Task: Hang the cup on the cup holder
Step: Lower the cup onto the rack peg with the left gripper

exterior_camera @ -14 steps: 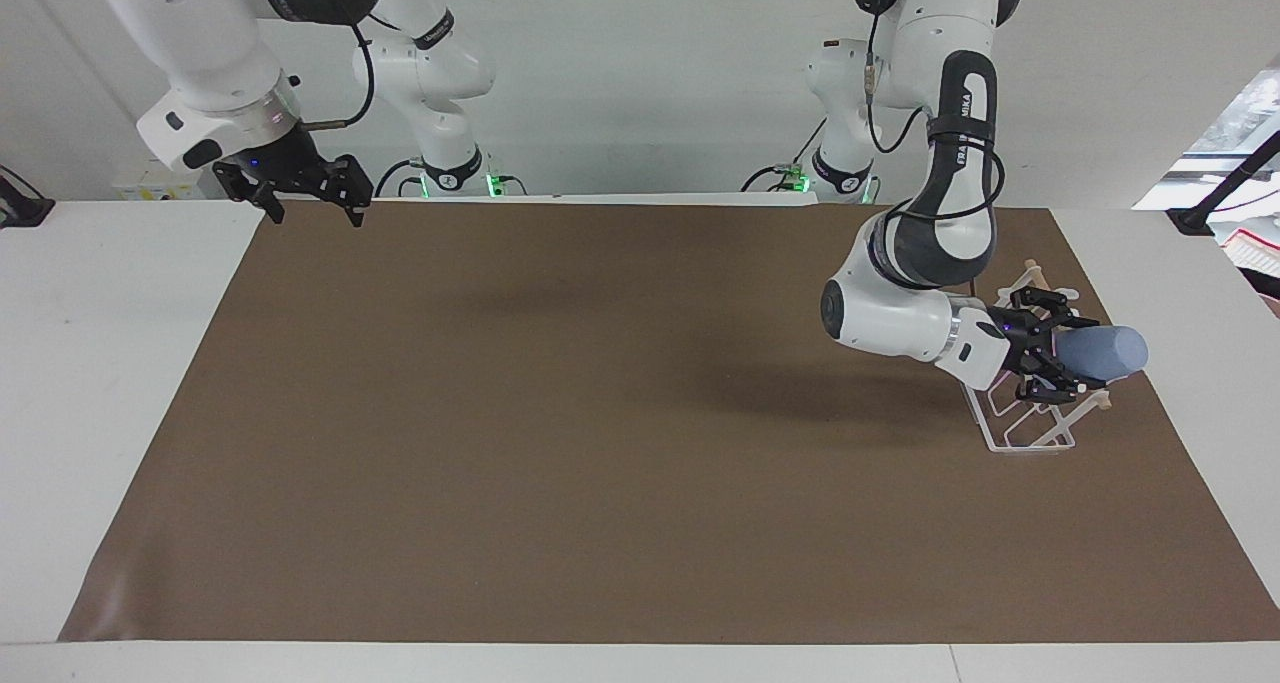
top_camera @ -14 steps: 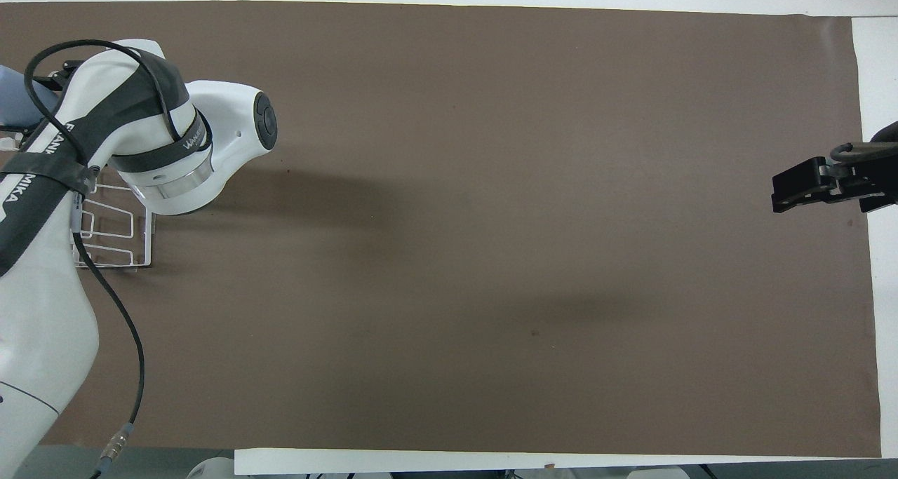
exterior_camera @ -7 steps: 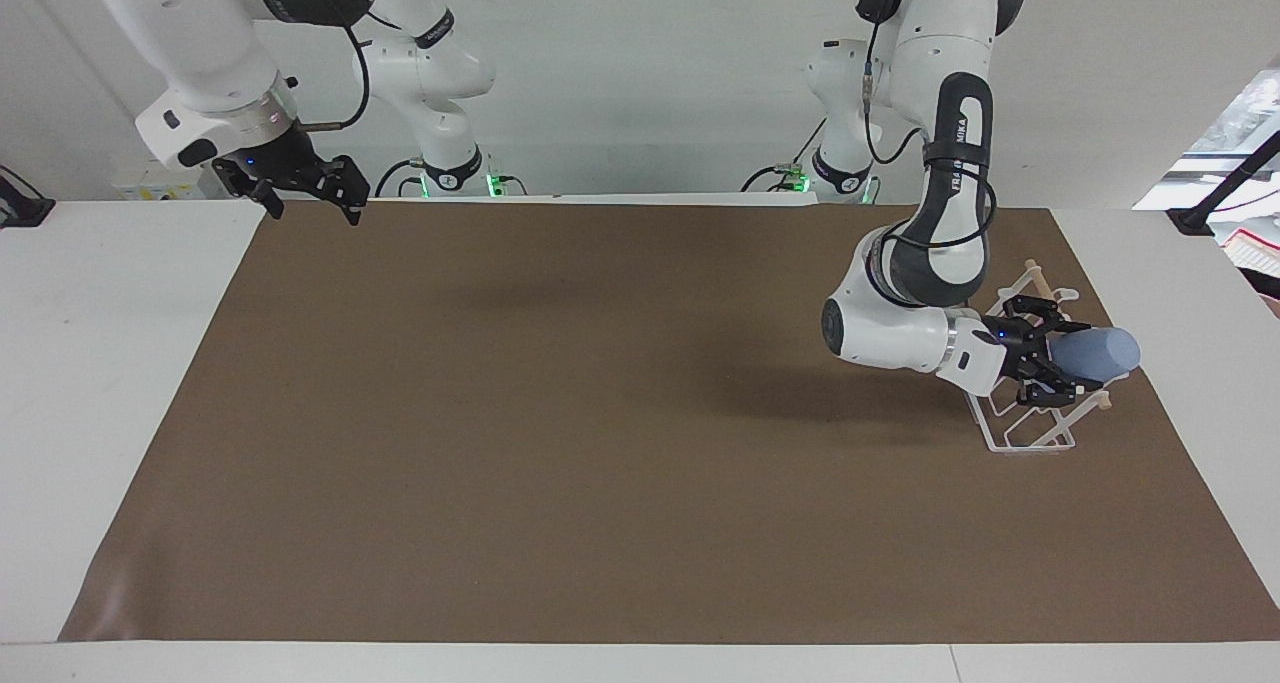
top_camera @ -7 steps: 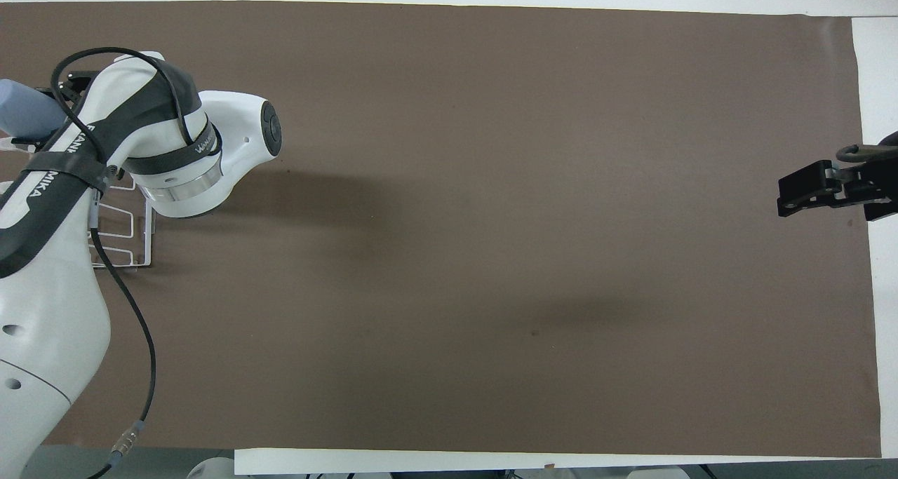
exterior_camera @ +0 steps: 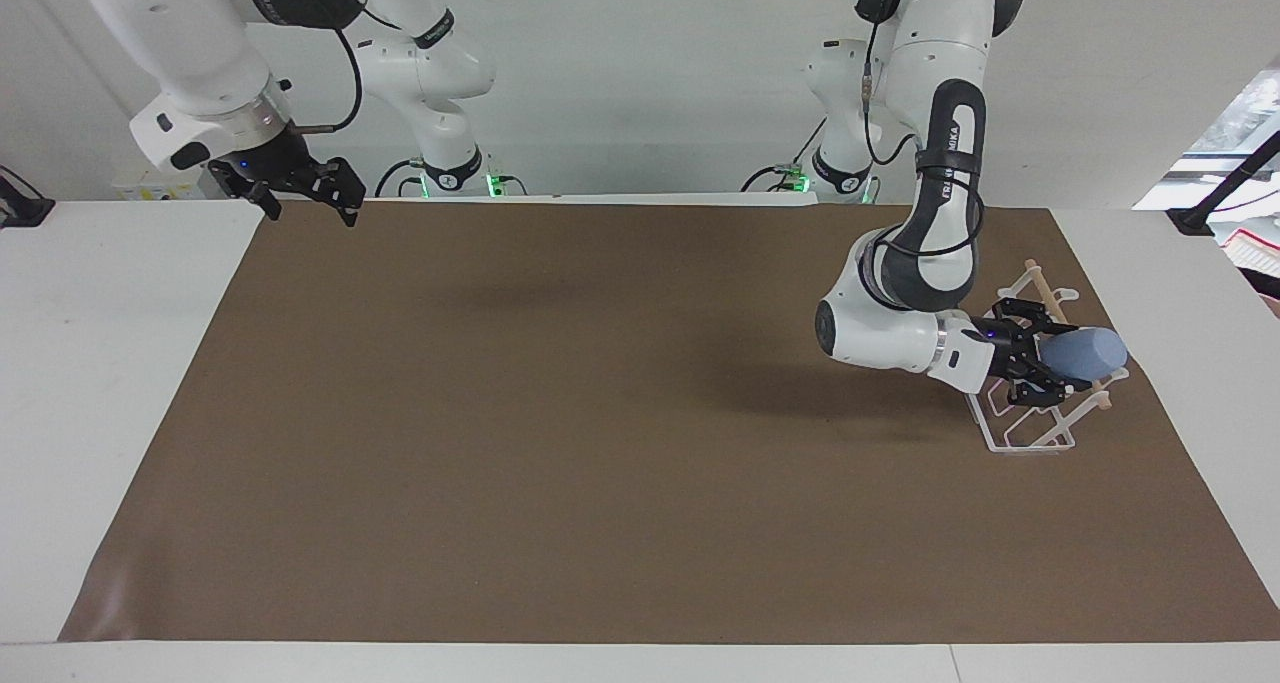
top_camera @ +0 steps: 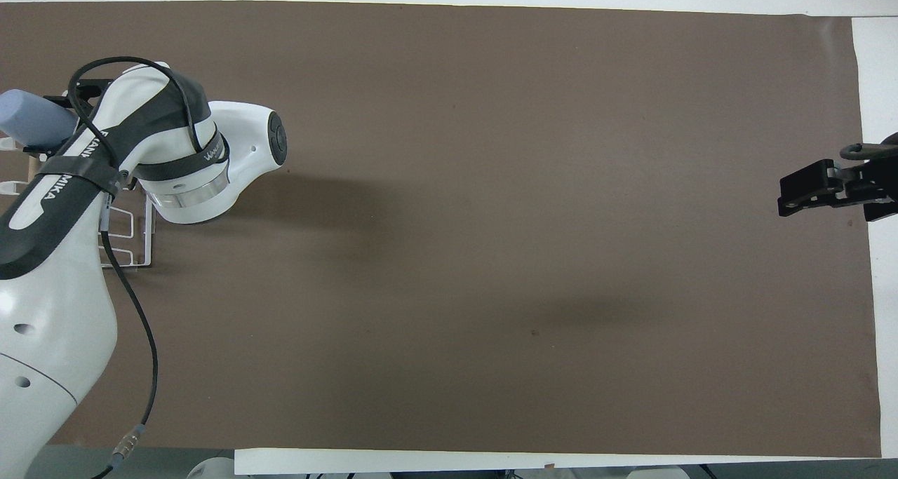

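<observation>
Since a second ago the left gripper point(exterior_camera: 1040, 363) has sunk lower over the cup holder point(exterior_camera: 1030, 433) and drawn a little back toward the middle of the table, carrying the cup point(exterior_camera: 1085, 353) with it, so the cup now lies closer to the holder's wooden rod point(exterior_camera: 1045, 288). The black fingers are clamped around the cup's open end, and the light blue tumbler sticks out sideways, its rounded base pointing toward the left arm's end of the table. Whether the cup touches a wire loop cannot be told (the gripper hides that spot). The white wire holder stands on the brown mat point(exterior_camera: 600, 413) near the left arm's end. In the overhead view the cup point(top_camera: 31, 118) shows at the edge, the arm covering most of the holder point(top_camera: 130, 233). The right gripper point(exterior_camera: 295, 188) waits in the air over the middle of the mat's short edge at its own end, fingers spread apart and holding nothing.
</observation>
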Motion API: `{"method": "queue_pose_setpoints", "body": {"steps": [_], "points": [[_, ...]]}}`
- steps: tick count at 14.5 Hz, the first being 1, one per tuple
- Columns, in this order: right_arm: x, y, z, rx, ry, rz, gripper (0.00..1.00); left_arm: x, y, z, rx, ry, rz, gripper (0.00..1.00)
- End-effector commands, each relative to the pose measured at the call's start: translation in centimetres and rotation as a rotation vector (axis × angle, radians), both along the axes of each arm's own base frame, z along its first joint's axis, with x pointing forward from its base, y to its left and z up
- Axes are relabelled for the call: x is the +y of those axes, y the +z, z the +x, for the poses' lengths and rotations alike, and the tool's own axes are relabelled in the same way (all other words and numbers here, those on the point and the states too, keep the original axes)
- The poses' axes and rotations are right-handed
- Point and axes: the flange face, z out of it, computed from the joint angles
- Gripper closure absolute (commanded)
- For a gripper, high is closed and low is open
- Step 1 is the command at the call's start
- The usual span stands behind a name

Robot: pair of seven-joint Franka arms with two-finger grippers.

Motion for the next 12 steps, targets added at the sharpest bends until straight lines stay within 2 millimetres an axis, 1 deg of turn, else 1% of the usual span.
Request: {"method": "queue_pose_setpoints", "body": {"steps": [1, 3, 4, 5, 6, 8, 9, 10, 11, 12], "points": [[0.0, -0.1, -0.3, -0.005, -0.01, 0.017, 0.01, -0.2, 0.2, -0.2, -0.017, -0.004, -0.002, 0.0], [0.0, 0.0, -0.3, -0.007, -0.01, 0.017, 0.01, -0.2, 0.4, 0.0, -0.02, 0.013, -0.022, 0.0], [0.0, -0.1, -0.3, -0.005, -0.01, 0.017, 0.01, -0.3, 0.9, 0.5, -0.029, 0.016, -0.033, 0.0], [0.0, -0.1, -0.3, -0.005, -0.008, 0.017, 0.01, -0.7, 1.6, 1.0, -0.042, 0.024, -0.049, 0.0], [0.0, -0.1, -0.3, -0.005, -0.008, 0.017, 0.01, -1.1, 1.7, 0.9, -0.038, 0.049, -0.086, 0.0], [0.0, -0.1, -0.3, -0.005, -0.01, 0.017, 0.01, -1.7, 2.2, 0.5, 0.005, 0.071, -0.149, 0.0], [0.0, -0.1, -0.3, -0.005, -0.01, 0.017, 0.01, -1.7, 2.6, 0.5, 0.062, 0.068, -0.163, 0.0], [0.0, -0.1, -0.3, -0.005, -0.01, 0.017, 0.01, -2.0, 4.4, 0.0, 0.11, 0.057, -0.239, 0.0], [0.0, -0.1, -0.3, -0.005, -0.01, 0.017, 0.01, -2.4, 7.9, -0.7, 0.17, 0.004, -0.383, 0.0], [0.0, -0.1, -0.3, -0.005, -0.008, 0.017, 0.01, -2.0, 10.1, -1.4, 0.241, -0.039, -0.47, 0.0]]}}
